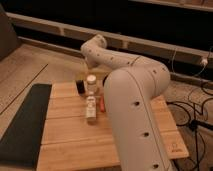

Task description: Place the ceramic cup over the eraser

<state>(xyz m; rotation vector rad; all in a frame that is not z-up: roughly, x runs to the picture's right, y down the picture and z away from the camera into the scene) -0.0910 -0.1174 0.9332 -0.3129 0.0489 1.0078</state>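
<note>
The ceramic cup (pixel 91 83) is a small pale cream cylinder standing on the wooden table (pixel 70 135) near its far edge. The eraser (pixel 80 85) is a small dark block standing just left of the cup, close beside it. The white arm bends down from its elbow (pixel 95 47), and my gripper (pixel 93 71) is right above the cup, clear of its top. The gripper does not hold the cup.
A long white oblong piece (pixel 90 107) lies in front of the cup, with a small red-orange item (pixel 101 104) beside it. A dark mat (pixel 24 125) lies left of the table. The arm's bulky white body (pixel 137 115) covers the table's right side. Cables (pixel 192 107) run on the floor at right.
</note>
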